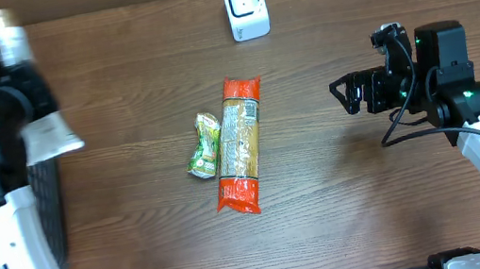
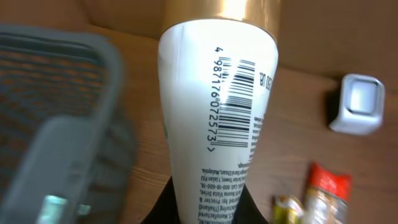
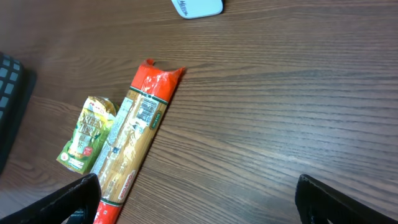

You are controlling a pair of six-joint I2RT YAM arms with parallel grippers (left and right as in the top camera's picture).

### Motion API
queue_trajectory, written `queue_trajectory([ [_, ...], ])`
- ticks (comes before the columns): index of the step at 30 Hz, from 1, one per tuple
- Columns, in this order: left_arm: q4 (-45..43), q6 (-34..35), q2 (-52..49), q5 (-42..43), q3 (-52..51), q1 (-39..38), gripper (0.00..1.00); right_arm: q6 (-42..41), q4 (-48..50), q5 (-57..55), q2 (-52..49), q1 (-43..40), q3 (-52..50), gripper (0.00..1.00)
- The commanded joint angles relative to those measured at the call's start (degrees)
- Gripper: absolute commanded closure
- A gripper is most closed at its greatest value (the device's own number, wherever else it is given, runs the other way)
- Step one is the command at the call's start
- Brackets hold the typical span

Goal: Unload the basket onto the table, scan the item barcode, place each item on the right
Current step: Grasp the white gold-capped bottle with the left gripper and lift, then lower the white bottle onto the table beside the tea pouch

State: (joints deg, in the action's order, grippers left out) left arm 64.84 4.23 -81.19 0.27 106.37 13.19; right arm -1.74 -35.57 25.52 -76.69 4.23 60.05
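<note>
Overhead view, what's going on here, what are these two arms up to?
The left gripper is shut on a white tube with a gold cap, held up at the left of the table beside the grey basket. Its barcode faces the wrist camera. The white scanner stands at the far edge, apart from the tube, so it is not at the scanner yet. The right gripper hangs open, holding nothing. A pasta packet and a green sachet lie side by side mid-table.

Tally as it stood | white tube [image 2: 211, 124]: one | scanner [image 1: 246, 7]: one | long orange packet [image 1: 240, 144]: one | small green packet [image 1: 205, 145]: one | grey basket [image 2: 74, 38]: one | pincers: two, left pincer [image 2: 208, 208] and right pincer [image 1: 341, 96] | desk [image 1: 375, 210]: one
</note>
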Motion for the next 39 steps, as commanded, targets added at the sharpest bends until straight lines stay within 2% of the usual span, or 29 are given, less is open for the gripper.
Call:
queue_trajectory([
  [1, 0.9, 5.3, -2.2, -0.7, -1.1, -5.2, 0.96, 0.1, 0.3, 0.3, 0.0, 0.3, 1.4, 0.00],
  [8, 2.7, 10.1, -8.0, -0.9, -5.7, -12.2, 0.96, 0.1, 0.3, 0.3, 0.0, 0.3, 1.4, 0.00],
  [12, 1.6, 13.6, -9.1, -2.3, -11.8, -14.9, 0.96, 0.1, 0.3, 0.3, 0.0, 0.3, 1.4, 0.00],
  [20, -8.0, 15.9, -9.2, -1.9, -28.6, -18.4, 0.96, 0.1, 0.3, 0.3, 0.0, 0.3, 1.4, 0.00],
  [31, -18.9, 16.6, -9.5, -0.7, -37.7, -20.7, 0.96, 0.1, 0.3, 0.2, 0.0, 0.3, 1.4, 0.00],
  [36, -20.6, 16.4, -9.5, -3.9, -40.5, -20.7, 0.96, 0.1, 0.2, 0.2, 0.0, 0.3, 1.4, 0.00],
  [39, -23.3, 13.2, -9.5, -4.3, -42.6, -20.7, 0.96, 0.1, 0.2, 0.2, 0.0, 0.3, 1.4, 0.00],
])
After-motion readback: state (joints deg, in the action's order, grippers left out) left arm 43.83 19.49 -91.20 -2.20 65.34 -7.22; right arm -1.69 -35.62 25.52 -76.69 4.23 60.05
